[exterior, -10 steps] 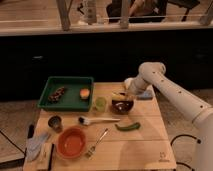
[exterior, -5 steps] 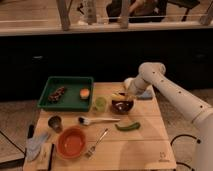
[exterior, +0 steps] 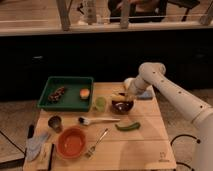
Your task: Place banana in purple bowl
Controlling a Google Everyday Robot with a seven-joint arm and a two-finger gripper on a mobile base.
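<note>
The purple bowl (exterior: 122, 106) sits on the wooden table (exterior: 140, 145), right of centre. The pale-yellow banana (exterior: 119, 96) is held in my gripper, over the bowl's far rim. The gripper hangs at the end of the white arm (exterior: 165, 87), which reaches in from the right, and hovers just above the bowl's far edge. I cannot make out whether the banana is touching the bowl or is clear of it.
A green tray (exterior: 67, 93) at the back left holds a dark cluster and an orange fruit (exterior: 84, 93). A green cup (exterior: 100, 103), a brush (exterior: 97, 120), a green curved vegetable (exterior: 128, 126), a fork (exterior: 96, 142), an orange bowl (exterior: 71, 142) and a small dark cup (exterior: 55, 122) lie around. A blue item (exterior: 146, 94) lies behind the arm.
</note>
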